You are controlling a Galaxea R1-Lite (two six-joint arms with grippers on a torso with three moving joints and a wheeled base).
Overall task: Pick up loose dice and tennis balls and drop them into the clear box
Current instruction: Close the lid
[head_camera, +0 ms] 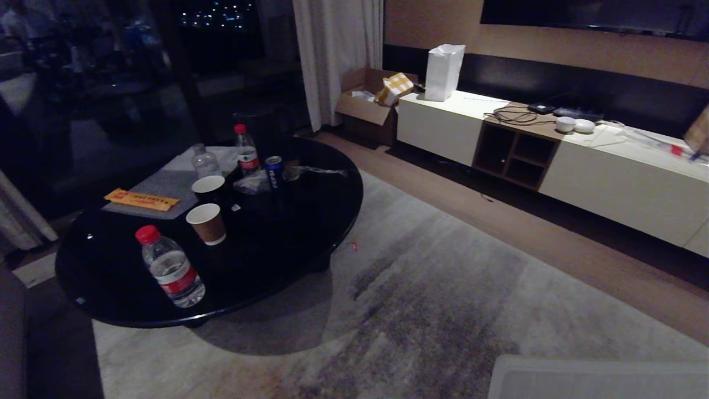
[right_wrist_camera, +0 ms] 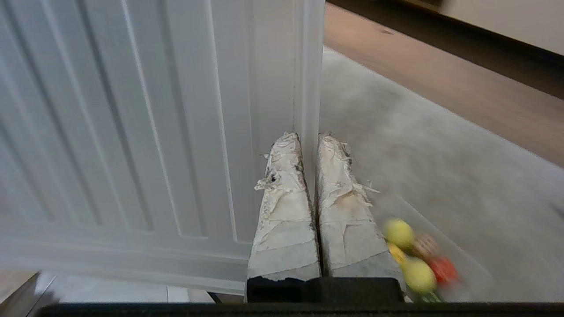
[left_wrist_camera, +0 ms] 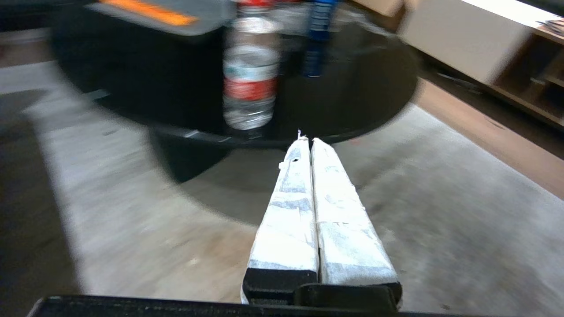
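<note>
My right gripper (right_wrist_camera: 310,141) is shut on the rim of a flat ribbed translucent lid (right_wrist_camera: 132,132), which stands upright beside it; the lid (head_camera: 598,377) also fills the bottom right corner of the head view. Beyond the fingers, on the carpet, the clear box (right_wrist_camera: 467,264) shows blurred, with two tennis balls (right_wrist_camera: 398,232) (right_wrist_camera: 418,275) and dice in red (right_wrist_camera: 443,269), tan (right_wrist_camera: 425,246) and yellow (right_wrist_camera: 393,253) inside its walls. My left gripper (left_wrist_camera: 307,141) is shut and empty, held over the carpet and pointing at the black table. Neither arm shows in the head view.
A round black table (head_camera: 310,221) stands to the left with water bottles (head_camera: 171,271), paper cups (head_camera: 207,223) and a can (head_camera: 274,170). A long white TV cabinet (head_camera: 609,166) runs along the far wall, a cardboard box (head_camera: 368,105) beside it. Grey carpet (head_camera: 443,288) lies between.
</note>
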